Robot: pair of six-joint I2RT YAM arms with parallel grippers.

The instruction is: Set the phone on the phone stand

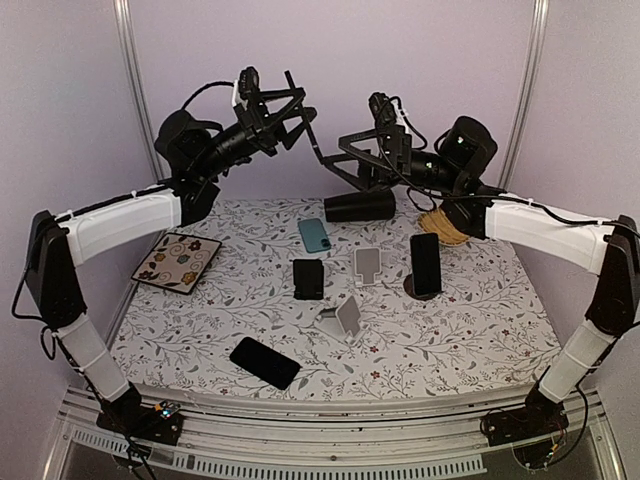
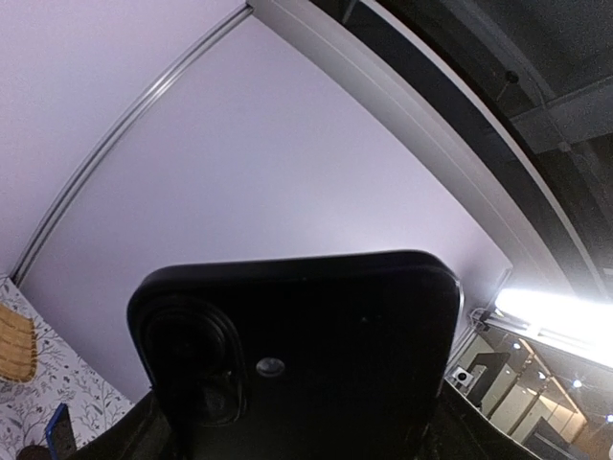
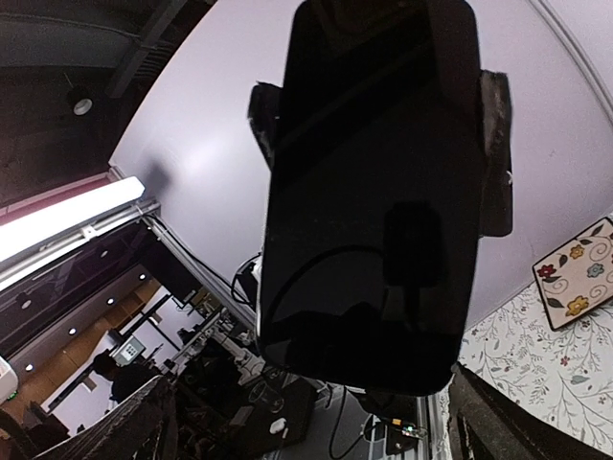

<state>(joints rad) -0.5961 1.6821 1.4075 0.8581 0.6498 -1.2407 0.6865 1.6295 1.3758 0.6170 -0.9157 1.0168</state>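
Nothing placed yet: left end effector [image 1: 300,112] clamps the phone [image 3: 369,192] by its edges, aloft at 12 o'clock; right end effector [image 1: 335,165] gapes wide, empty; stand [image 1: 345,318] waits bare mid-bench [image 1: 480,330]

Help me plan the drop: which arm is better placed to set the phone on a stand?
Left: the left gripper clamps the phone midair; the right gripper is open, empty.
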